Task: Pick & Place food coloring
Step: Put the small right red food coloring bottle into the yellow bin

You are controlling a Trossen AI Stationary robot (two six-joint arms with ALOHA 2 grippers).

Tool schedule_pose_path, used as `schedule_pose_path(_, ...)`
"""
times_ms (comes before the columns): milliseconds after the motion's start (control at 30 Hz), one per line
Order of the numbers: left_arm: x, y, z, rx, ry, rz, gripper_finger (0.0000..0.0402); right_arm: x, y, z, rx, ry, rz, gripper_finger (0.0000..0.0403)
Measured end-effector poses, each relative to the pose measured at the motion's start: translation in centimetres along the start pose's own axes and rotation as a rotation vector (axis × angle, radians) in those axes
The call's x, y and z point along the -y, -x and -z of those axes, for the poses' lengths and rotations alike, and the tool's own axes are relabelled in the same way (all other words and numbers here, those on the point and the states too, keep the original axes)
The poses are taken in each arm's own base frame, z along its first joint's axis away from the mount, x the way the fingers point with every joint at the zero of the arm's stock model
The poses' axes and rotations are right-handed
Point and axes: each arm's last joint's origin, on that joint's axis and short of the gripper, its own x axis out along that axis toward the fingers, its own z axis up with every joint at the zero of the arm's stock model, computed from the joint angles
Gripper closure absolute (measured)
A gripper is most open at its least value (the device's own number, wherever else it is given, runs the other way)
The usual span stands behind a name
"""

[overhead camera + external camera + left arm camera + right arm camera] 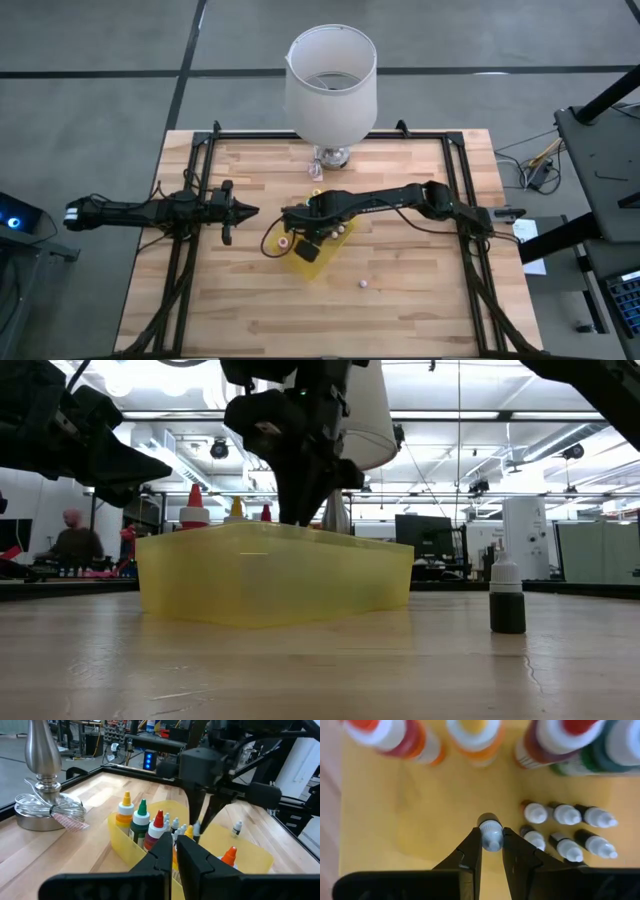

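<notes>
A small white-capped food coloring bottle [491, 836] sits pinched between the right gripper [491, 845] fingers, low centre of the right wrist frame, over the yellow tray [420, 820]. Six like bottles [567, 827] stand beside it; larger dropper bottles [142, 822] line the tray's edge. One dark bottle [507, 598] stands alone on the wooden table [420, 310]. The left gripper [232, 212], jaws closed empty, waits centre-left. A lamp [331, 85] stands at the table's top edge.
</notes>
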Motion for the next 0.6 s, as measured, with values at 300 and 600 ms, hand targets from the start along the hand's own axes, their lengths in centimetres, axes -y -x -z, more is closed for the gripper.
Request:
schedule_pose_path(300, 0.0, 0.0, 0.0, 0.000, 0.000, 0.000, 0.0401, -0.1, -0.4, -0.3, 0.049, -0.041, -0.001, 0.0353)
schedule_pose_path(600, 0.0, 0.0, 0.0, 0.000, 0.000, 0.000, 0.0401, 0.3, -2.4, 0.1, 0.052, -0.091, 0.023, 0.0353)
